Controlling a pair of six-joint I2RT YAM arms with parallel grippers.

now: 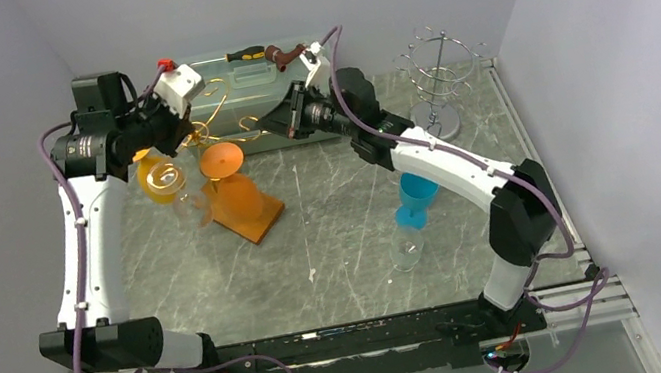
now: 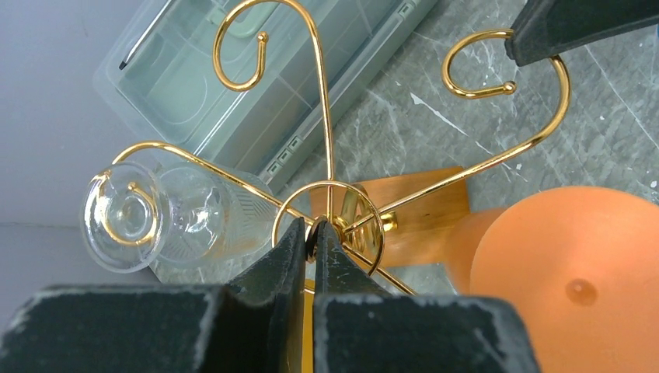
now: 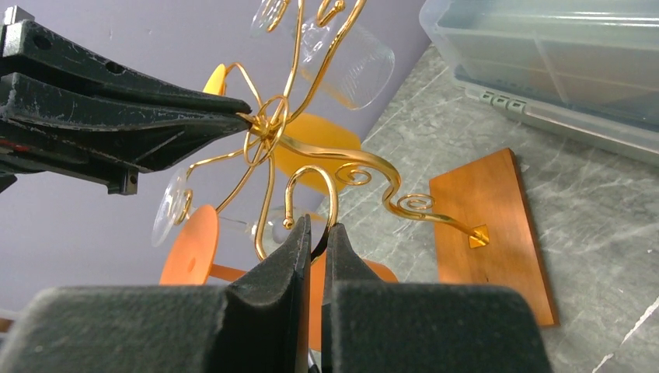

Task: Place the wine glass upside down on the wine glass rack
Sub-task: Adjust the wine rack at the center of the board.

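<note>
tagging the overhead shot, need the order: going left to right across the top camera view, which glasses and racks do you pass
yellow glass → orange glass → blue glass → silver wire rack. The clear glass is left out because it overlaps the blue one.

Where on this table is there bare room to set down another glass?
Bare grey marble tabletop lies between the wooden rack base and the blue glass. The back left is crowded: gold wire rack, orange stemmed glasses.
</note>
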